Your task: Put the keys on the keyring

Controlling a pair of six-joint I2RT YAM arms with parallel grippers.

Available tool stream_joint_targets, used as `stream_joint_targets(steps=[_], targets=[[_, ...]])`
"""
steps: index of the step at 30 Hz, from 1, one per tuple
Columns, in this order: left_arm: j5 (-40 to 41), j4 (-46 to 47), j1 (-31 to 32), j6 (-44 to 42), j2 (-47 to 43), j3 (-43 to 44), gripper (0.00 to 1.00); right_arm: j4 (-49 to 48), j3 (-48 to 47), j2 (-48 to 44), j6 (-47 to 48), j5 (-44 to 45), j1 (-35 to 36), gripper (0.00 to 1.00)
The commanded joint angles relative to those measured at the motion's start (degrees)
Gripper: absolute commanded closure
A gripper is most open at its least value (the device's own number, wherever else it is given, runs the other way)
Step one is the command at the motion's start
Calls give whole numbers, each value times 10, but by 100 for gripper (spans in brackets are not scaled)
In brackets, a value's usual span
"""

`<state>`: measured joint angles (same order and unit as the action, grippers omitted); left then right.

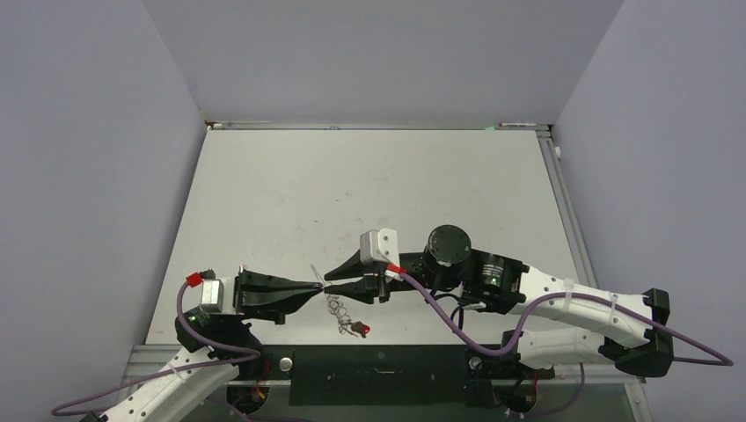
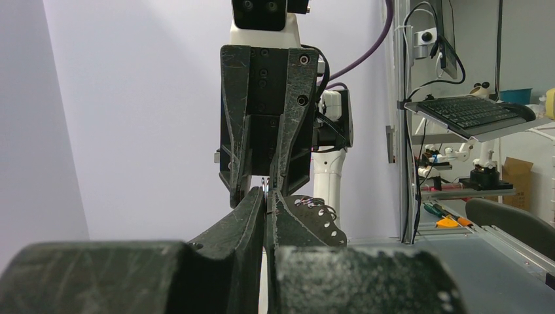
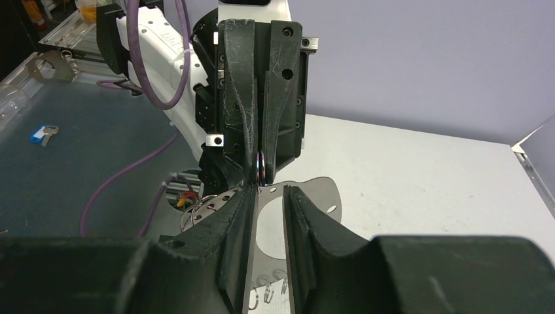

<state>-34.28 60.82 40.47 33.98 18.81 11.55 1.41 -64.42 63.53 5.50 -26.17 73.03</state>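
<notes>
Left hand (image 2: 266, 197) of mine is clamped tight on one tiny wire ring (image 3: 260, 167) at the edge of the keyring (image 3: 314, 195). The keyring droops below it over the near part of the tabletop (image 1: 352, 193), while my right hand (image 3: 267, 191) sits nose to nose with it, fingers a narrow gap apart and nothing in them that I can make out. Biggest worry imo: that pinch is so small that a nudge from the right fingertips could twist the ring out and drop the whole keyring, with the red key (image 1: 361, 330) at its low end. Also, the blue key (image 3: 43, 134) lies way off on the dark base (image 3: 98, 170), so reaching for it could set the keyring swinging.
</notes>
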Motion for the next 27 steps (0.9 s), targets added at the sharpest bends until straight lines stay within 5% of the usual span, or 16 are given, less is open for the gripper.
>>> stream_joint_targets(steps=[1,16,27], targets=[[8,18,3,0,5,9,100,-21,-27,3,5,-15,-5,77],[5,17,4,1,10,9,100,-31,-32,20,-1,-16,-5,78],[-1,4,12,-6,12,13,100,-16,-46,41,8,-6,-5,95]])
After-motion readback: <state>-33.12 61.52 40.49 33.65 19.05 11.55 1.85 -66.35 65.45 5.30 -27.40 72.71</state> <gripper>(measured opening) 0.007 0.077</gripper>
